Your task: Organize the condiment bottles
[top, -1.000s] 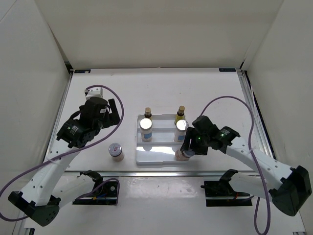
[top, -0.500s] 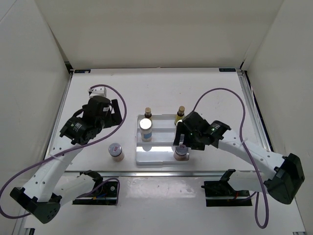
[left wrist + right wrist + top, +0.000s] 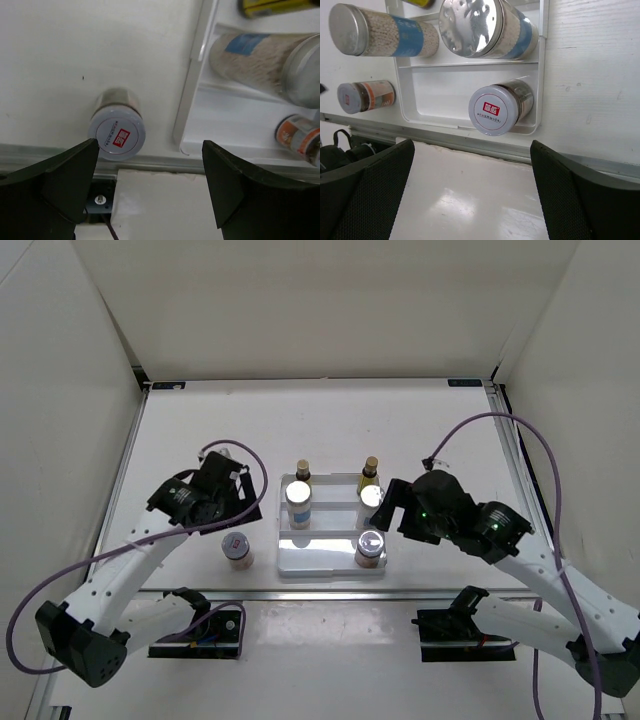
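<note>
Pinkish jar stands upright on the bench beneath the spread left claw, off-centre toward one finger; the right claw, also spread, is farther.

The top camera looks steeply down from high behind the near edge of the table, taking in the whole surface with the tray at centre. The left wrist camera hangs close above the table just left of the tray, and the right wrist camera hangs close above the tray's near right corner. All three views share the tray's front step, the jar on it and the second jar left of the tray.
</note>
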Robot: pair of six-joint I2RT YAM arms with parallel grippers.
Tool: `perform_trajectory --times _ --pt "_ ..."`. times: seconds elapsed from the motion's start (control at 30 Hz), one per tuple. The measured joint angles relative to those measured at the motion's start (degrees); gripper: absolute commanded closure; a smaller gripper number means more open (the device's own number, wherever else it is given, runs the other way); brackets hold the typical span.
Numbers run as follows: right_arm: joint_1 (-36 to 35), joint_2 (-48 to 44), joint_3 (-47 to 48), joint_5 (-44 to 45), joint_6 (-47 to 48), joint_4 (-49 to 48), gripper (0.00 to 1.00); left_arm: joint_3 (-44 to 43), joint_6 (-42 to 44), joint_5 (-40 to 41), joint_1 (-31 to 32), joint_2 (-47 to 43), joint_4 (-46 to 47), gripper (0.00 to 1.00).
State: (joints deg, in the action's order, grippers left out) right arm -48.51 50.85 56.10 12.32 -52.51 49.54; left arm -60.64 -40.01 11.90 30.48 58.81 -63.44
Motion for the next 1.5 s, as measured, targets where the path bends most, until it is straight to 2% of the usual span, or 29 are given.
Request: perform_trajectory --times 0.2,0.47,0.6,0.63,0.7,0.87,0.93,1.13,1.3,1.5 --pt "0.0 -2.6 -0.02 0.2 0.07 0.96 0.0 7.34 -7.04 -2.08 -0.02 2.56 -2.64 0.05" --pt "0.0 -1.46 -0.13 -0.11 0.52 1.01 0.0 7.91 -12.63 -1.31 -1.64 4.44 -3.37 0.0" --pt "0.02 -0.83 -0.33 -0.33 0.81 0.98 0.0 10.75 -13.07 -1.62 -3.63 8.59 -0.26 0.12" --pt "0.0 -0.83 -0.42 -0.35 0.9 0.98 0.0 11.47 -13.03 -1.95 -4.11 9.62 0.39 0.27" --pt "0.0 -0.83 -0.42 -0.37 1.16 0.98 0.0 12.07 -13.16 -2.27 -4.74 11.1 1.22 0.38" --pt "0.0 -0.83 -0.42 -0.15 1.75 1.2 0.0 11.93 -12.39 -2.51 -4.87 11.28 1.7 0.81" --pt "0.0 -0.83 -0.42 0.02 1.79 1.46 0.0 11.8 -12.31 -2.56 -4.87 11.19 1.7 0.88" --pt "0.0 -0.81 -0.42 0.46 1.95 1.81 0.0 9.77 -12.11 -3.32 -4.52 4.59 0.63 0.89" --pt "0.0 -0.55 -0.42 0.83 1.95 2.08 0.0 5.03 -11.87 -3.02 0.83 -2.34 0.85 0.89" --pt "0.0 0.04 -0.42 1.05 1.95 2.6 0.0 4.33 -11.08 -3.28 8.41 -0.13 3.19 0.89"
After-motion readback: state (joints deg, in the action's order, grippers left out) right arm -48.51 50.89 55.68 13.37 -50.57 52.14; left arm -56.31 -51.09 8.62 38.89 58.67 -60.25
